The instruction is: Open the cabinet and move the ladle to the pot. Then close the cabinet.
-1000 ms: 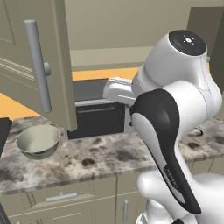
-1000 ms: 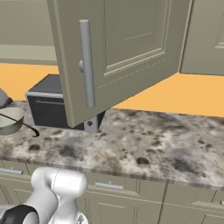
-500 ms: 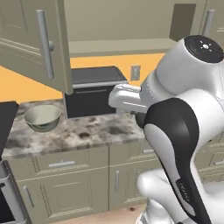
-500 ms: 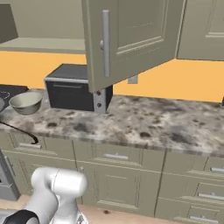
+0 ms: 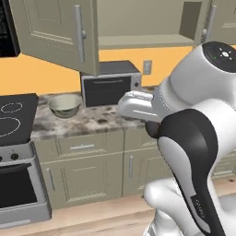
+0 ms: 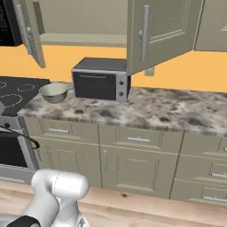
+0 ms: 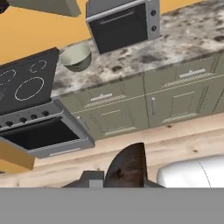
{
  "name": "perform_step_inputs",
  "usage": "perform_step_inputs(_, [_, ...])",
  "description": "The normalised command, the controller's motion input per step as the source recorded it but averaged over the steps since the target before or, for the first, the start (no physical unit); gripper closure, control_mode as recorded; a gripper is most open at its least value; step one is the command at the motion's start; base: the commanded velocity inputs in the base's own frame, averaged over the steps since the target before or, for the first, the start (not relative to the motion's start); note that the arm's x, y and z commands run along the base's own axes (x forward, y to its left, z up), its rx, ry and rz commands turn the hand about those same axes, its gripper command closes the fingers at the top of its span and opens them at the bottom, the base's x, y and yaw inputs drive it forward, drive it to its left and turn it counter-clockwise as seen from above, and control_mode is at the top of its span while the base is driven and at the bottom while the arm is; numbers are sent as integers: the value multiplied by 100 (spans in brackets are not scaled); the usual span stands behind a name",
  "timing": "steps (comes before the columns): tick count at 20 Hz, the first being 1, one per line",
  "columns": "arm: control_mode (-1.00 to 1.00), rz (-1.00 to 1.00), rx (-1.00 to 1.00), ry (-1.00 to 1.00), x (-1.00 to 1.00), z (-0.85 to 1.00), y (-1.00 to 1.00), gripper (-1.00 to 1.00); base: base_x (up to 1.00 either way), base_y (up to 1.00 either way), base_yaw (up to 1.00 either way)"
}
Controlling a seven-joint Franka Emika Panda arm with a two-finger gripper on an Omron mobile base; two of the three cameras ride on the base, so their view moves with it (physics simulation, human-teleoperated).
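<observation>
The cabinet [image 5: 138, 20] on the wall stands with both doors swung out: the left door [image 5: 57, 32] and right door [image 6: 162, 31] with silver bar handles, and a bare shelf [image 6: 84, 39]. In the hand view a dark, brownish wedge, the ladle [image 7: 127, 166], rises between the fingertips of my gripper [image 7: 117, 181], which is shut on it. A thin dark curved rod [image 6: 21, 134] at the left edge of the right base view looks like its handle. The pot is out of view. In the left base view my own arm hides the gripper.
A speckled stone counter [image 6: 177, 111] carries a black toaster oven [image 5: 110, 87] and a pale bowl [image 5: 64, 105]. Left of it stands a stove with a black cooktop [image 5: 14, 115] and burner rings [image 7: 28, 87]. Lower cabinets and drawers [image 6: 137, 164] line the front; wooden floor [image 7: 175, 135] lies between them and me.
The whole picture has shifted: the base has backed away from the counter and moved left, bringing stove, lower cabinets and floor into view. The cabinet doors stay open.
</observation>
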Motion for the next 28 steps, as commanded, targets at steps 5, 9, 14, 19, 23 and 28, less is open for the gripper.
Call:
perform_step_inputs(5, [100,0,0,0,0,0,0,100,0,100,0])
perform_step_inputs(9, [100,0,0,0,0,0,0,100,7,100,0])
perform_step_inputs(14, [100,0,0,0,0,0,0,100,38,96,3])
perform_step_inputs(19, [100,0,0,0,0,0,0,100,65,84,4])
perform_step_inputs(23, [100,0,0,0,0,0,0,100,64,76,4])
perform_step_inputs(28, [-100,1,0,2,14,-6,5,100,47,43,3])
